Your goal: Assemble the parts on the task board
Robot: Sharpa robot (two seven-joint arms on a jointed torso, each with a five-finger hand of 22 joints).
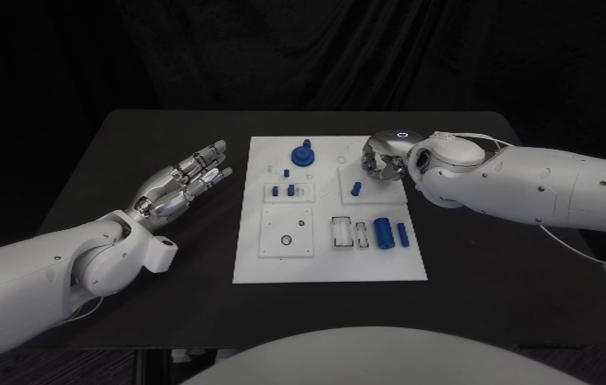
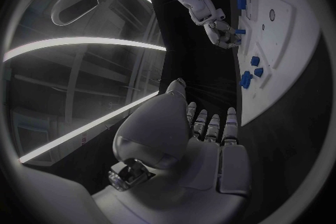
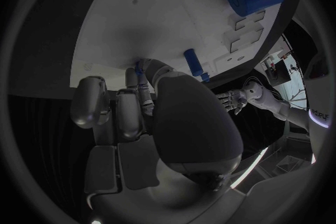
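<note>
The white task board (image 1: 326, 258) lies in the middle of the black table. A blue knob-shaped part (image 1: 302, 154) stands at its far edge, with small blue pegs (image 1: 289, 190) in front of it. A blue cylinder (image 1: 383, 230) and a blue bar (image 1: 402, 234) lie at the near right. My right hand (image 1: 383, 159) hangs over the board's far right corner with fingers curled down. A thin blue part (image 3: 140, 69) shows pinched between its fingertips. Another blue peg (image 1: 357, 188) lies just in front of that hand. My left hand (image 1: 189, 179) hovers left of the board, open, fingers spread.
The board carries raised white plates with slots and holes, one at the near left (image 1: 286, 231) and a slotted frame (image 1: 343, 231) beside the cylinder. Bare black table (image 1: 151, 140) surrounds the board on all sides. A dark curtain hangs behind the table.
</note>
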